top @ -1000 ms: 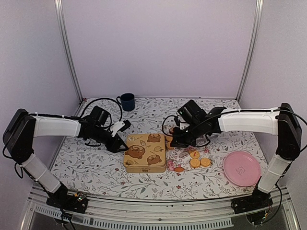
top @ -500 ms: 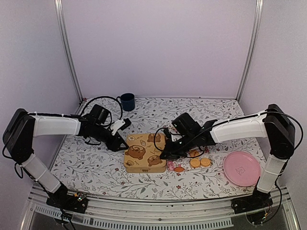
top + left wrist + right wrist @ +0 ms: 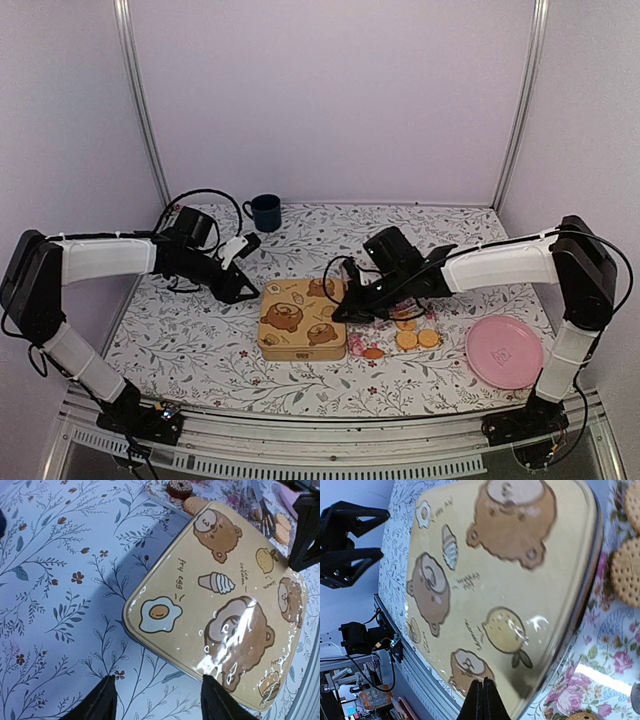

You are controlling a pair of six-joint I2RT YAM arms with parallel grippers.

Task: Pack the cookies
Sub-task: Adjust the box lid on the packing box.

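A closed yellow tin (image 3: 300, 320) printed with bears lies mid-table. The cookies (image 3: 405, 339) lie loose just right of it on a rose-patterned sheet, mostly golden, one dark brown (image 3: 179, 488). My left gripper (image 3: 245, 291) hangs open by the tin's left edge; in the left wrist view the left gripper (image 3: 157, 700) is just short of that edge of the tin (image 3: 225, 605) with nothing between the fingers. My right gripper (image 3: 339, 313) is shut and empty over the tin's right side; in the right wrist view the right gripper (image 3: 483, 700) points at the lid (image 3: 490, 580), with cookies (image 3: 627, 577) beside it.
A large pink plate (image 3: 504, 352) sits at the near right. A dark blue mug (image 3: 265, 212) stands at the back left. The table has a leaf-print cloth (image 3: 180, 335). Metal frame posts and walls close in both sides and the back.
My right gripper has swung left and down from the cookies to the tin's right side, staying shut. The left arm's wrist has drawn back to the left; its jaws stay open.
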